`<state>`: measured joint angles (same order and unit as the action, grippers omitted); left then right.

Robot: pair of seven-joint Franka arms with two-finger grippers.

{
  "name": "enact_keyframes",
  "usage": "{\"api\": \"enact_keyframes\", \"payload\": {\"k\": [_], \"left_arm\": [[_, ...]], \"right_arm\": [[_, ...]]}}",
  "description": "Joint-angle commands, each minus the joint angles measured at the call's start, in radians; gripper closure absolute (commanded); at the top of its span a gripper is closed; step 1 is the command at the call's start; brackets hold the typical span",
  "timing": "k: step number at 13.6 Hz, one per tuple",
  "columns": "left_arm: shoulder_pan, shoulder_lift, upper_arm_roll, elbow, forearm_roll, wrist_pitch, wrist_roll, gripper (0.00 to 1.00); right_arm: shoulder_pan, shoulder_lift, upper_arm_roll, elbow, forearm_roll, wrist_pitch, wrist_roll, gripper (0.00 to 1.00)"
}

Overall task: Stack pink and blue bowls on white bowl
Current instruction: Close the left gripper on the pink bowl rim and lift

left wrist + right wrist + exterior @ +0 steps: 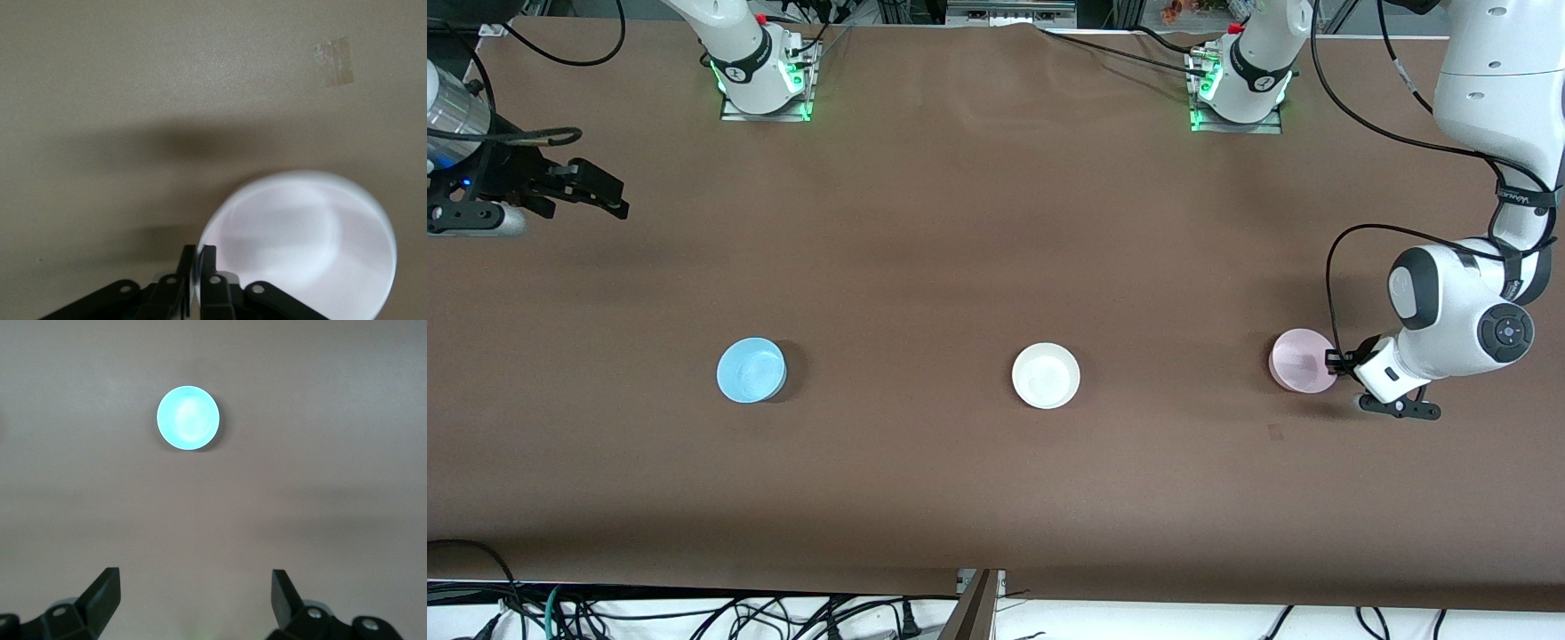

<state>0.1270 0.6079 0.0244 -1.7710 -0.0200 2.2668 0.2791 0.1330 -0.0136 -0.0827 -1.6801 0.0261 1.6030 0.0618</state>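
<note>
Three bowls sit in a row on the brown table. The pink bowl [1302,360] is toward the left arm's end, the white bowl [1046,375] in the middle, the blue bowl [751,370] toward the right arm's end. My left gripper [1336,361] is shut on the pink bowl's rim; in the left wrist view the fingers [207,261] pinch the edge of the pale bowl [303,247]. My right gripper [609,197] waits open above the table's edge, with the blue bowl [189,417] seen at a distance in its wrist view.
A small piece of clear tape [334,61] lies on the table near the pink bowl. Both arm bases [765,71] stand along the table edge farthest from the front camera. Cables hang below the table's near edge.
</note>
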Motion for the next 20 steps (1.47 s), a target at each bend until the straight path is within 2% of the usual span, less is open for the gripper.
{"api": "enact_keyframes", "payload": {"k": [1, 12, 15, 20], "left_arm": [[0.0, -0.025, 0.002, -0.024, -0.017, 0.007, 0.026, 1.0], [0.0, -0.04, 0.0, -0.022, -0.017, -0.001, 0.023, 1.0], [-0.001, -0.054, 0.0, -0.022, -0.017, -0.004, 0.008, 1.0], [-0.006, -0.091, -0.024, -0.007, -0.026, -0.03, -0.072, 1.0]], "right_arm": [[-0.007, 0.029, 0.001, 0.017, -0.011, 0.006, -0.008, 0.0], [-0.023, 0.067, 0.0, 0.023, -0.012, 0.028, -0.063, 0.0], [-0.01, 0.093, 0.006, 0.097, -0.028, 0.003, -0.06, 0.0], [-0.013, 0.047, -0.006, 0.1, -0.025, -0.052, -0.071, 0.0]]}}
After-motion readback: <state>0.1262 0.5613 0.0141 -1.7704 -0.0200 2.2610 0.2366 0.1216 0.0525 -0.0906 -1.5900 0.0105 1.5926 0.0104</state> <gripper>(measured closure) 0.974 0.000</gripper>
